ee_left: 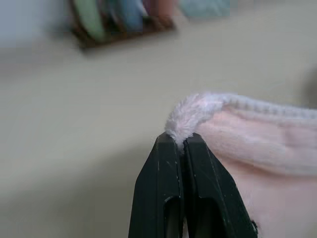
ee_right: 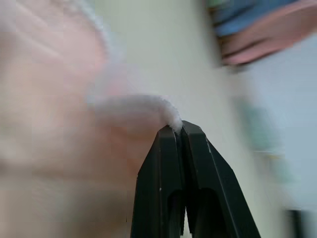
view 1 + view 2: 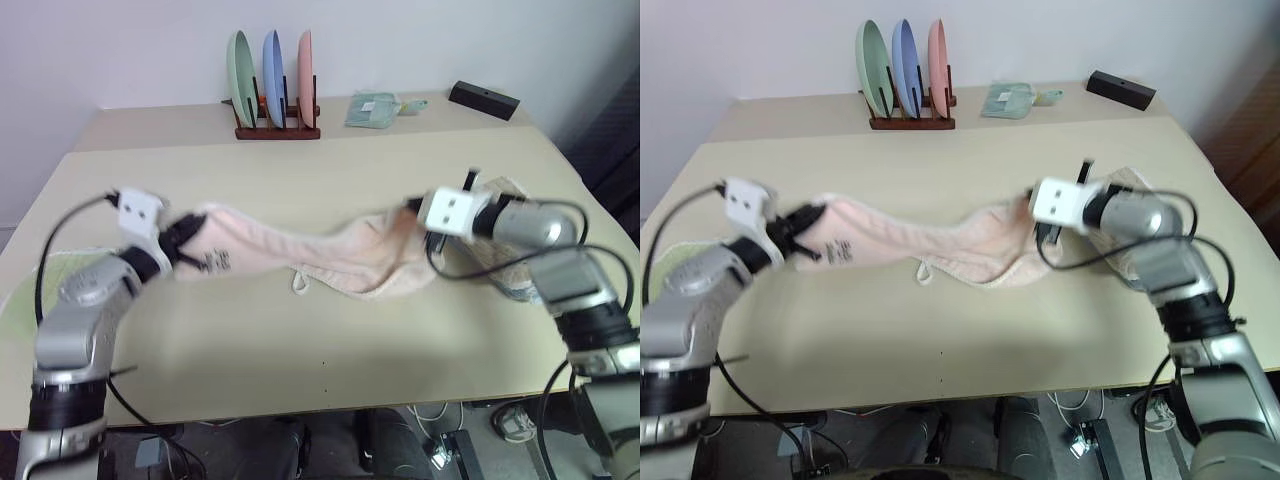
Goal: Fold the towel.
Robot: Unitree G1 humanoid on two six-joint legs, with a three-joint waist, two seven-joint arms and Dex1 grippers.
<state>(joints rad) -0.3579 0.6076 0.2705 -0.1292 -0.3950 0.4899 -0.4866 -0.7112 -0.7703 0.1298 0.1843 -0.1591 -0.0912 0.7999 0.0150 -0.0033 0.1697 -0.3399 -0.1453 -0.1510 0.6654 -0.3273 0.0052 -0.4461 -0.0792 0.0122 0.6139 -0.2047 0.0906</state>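
Note:
The pale pink towel (image 3: 300, 250) hangs in a sagging band between my two grippers, just above the beige table (image 3: 300, 340). A small dark mark (image 3: 218, 260) sits near its left end and a little loop (image 3: 298, 283) dangles from its lower edge. My left gripper (image 3: 185, 232) is shut on the towel's left corner (image 1: 181, 130). At the other end my right gripper (image 3: 415, 215) is shut on the right corner (image 2: 171, 119). The middle of the towel droops lowest, toward the table.
A wooden rack with three upright plates (image 3: 272, 85) stands at the back. A light green dustpan (image 3: 372, 108) and a black box (image 3: 484, 98) lie at the back right. A beige towel (image 3: 505, 270) lies under my right arm, a light green one (image 3: 30, 285) at the left edge.

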